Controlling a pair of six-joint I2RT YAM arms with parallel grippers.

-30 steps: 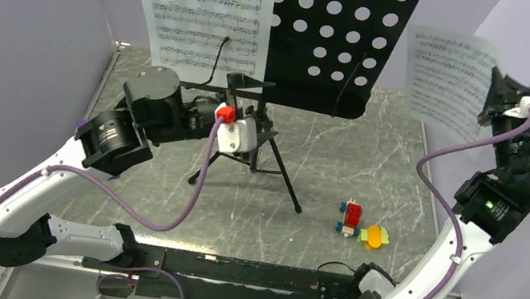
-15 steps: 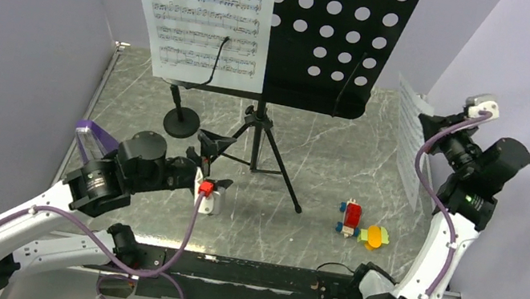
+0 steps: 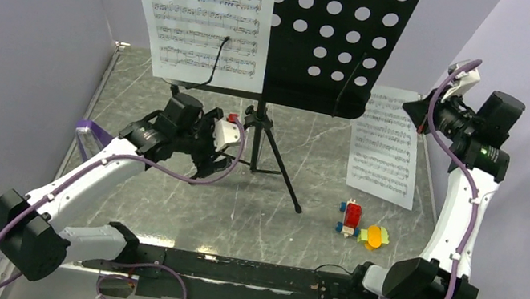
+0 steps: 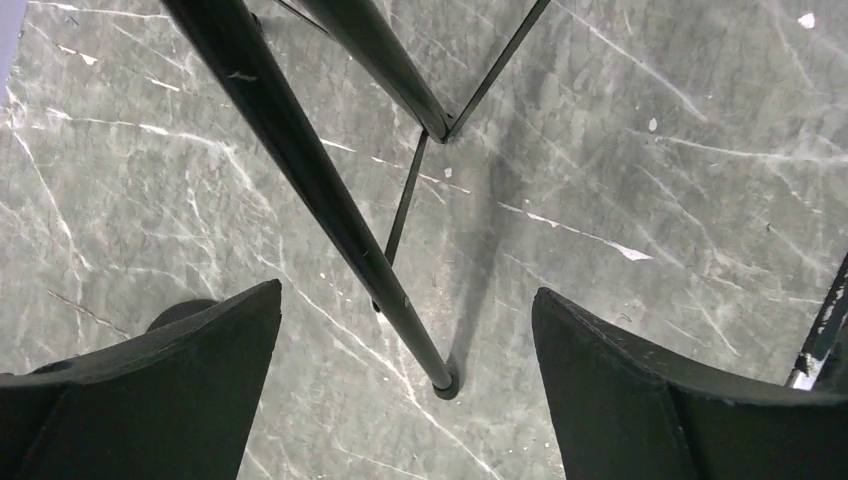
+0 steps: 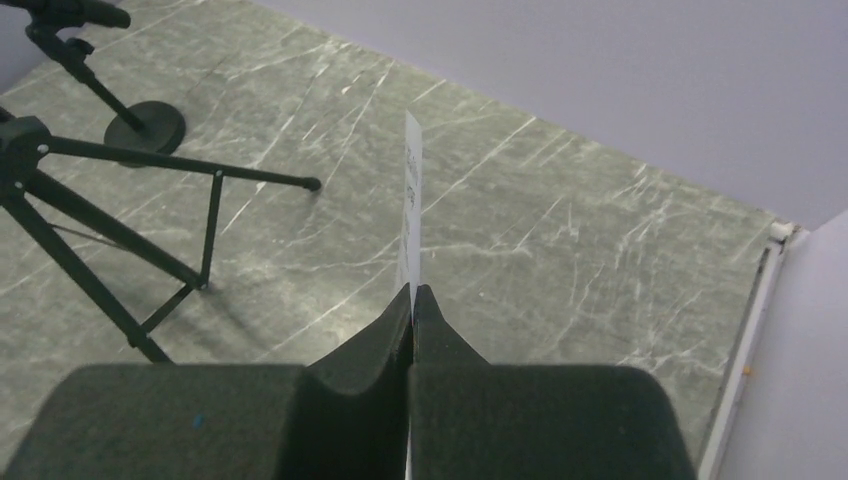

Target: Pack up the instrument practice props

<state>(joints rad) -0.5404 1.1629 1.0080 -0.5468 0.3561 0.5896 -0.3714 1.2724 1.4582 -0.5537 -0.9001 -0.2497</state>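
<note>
L gripper (image 4: 405, 290) wide apart, stand leg (image 4: 300, 160) ahead between fingers, open table (image 4: 650, 200) beyond | R gripper (image 5: 411, 300) clamped on sheet-music page (image 5: 411, 190) edge, wall (image 5: 600, 90) ahead | print: staves, unreadable

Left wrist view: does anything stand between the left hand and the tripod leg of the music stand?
Nothing visible does. The left hand is open, and the tripod leg runs across the gap between its fingers, with only the marble table behind it.
</note>
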